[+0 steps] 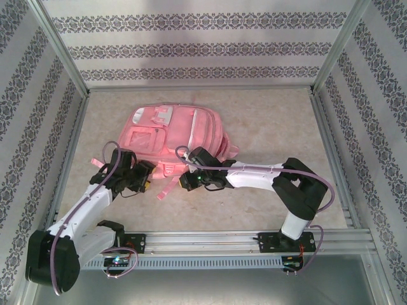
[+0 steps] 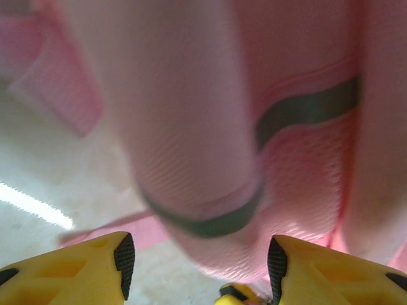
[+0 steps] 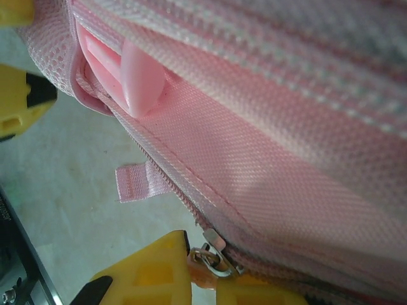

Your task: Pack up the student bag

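At the left, against the near-left corner of the student bag [image 1: 172, 133], a left gripper [image 1: 146, 180] with jaws apart, soft pink fabric bulging just ahead and nothing pinched as far as shows. No anchor on that side, so likely to let the whole bag slide across the table [image 1: 267, 127] under any pull along the zip. Farther right, front up and left of the table's middle, the bag itself, with straps trailing toward the near edge. At that near edge, a right gripper [image 3: 202, 276] clamped shut on the small metal zipper pull [image 3: 213, 253]. A thin hold, at the very fingertips; could slip off with a tug at the wrong angle. Could also jam where the zip bends round the corner, or catch the loose webbing tab [image 3: 135, 182] just beside the teeth.
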Controlling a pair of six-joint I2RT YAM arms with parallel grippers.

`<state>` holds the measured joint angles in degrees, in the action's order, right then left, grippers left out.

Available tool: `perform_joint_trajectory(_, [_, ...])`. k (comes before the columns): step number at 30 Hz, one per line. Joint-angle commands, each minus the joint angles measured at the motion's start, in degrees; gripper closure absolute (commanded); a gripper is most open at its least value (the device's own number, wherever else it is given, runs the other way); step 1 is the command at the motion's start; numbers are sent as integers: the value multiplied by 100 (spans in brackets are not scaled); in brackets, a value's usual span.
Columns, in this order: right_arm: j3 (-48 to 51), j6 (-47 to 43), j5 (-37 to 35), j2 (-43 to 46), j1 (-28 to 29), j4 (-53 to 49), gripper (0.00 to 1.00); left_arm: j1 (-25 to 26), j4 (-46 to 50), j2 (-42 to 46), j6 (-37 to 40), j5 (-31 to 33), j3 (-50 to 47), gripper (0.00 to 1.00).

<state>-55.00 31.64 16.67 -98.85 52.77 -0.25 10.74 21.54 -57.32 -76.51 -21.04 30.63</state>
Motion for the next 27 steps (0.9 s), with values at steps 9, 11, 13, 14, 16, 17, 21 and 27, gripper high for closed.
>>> perform_joint_trajectory(9, [-84,99,56,-42,40,126,100,-112,-978,-687,359,51,-30,74])
perform_joint_trajectory(11, [-115,-33,-65,-62,39,-145,100,-147,-916,-733,476,93,77,81])
perform_joint_trajectory(13, [-106,-162,-204,-38,40,-398,100,-167,-748,-784,689,141,239,86])
perform_joint_trajectory(14, [-100,-229,-275,-23,40,-531,100,-172,-595,-803,798,188,324,89])
perform_joint_trajectory(16, [-98,-427,-501,5,31,-889,100,-184,-327,-824,1014,289,479,93])
perform_joint_trajectory(17, [-81,-487,-571,14,31,-979,100,-194,-273,-817,1093,316,506,94])
perform_joint_trajectory(21, [46,-726,-842,116,-11,-1340,100,-248,-107,-886,1314,371,607,98])
perform_joint_trajectory(27, [256,-953,-998,375,-264,-1546,100,-248,133,-1177,1642,337,905,100])
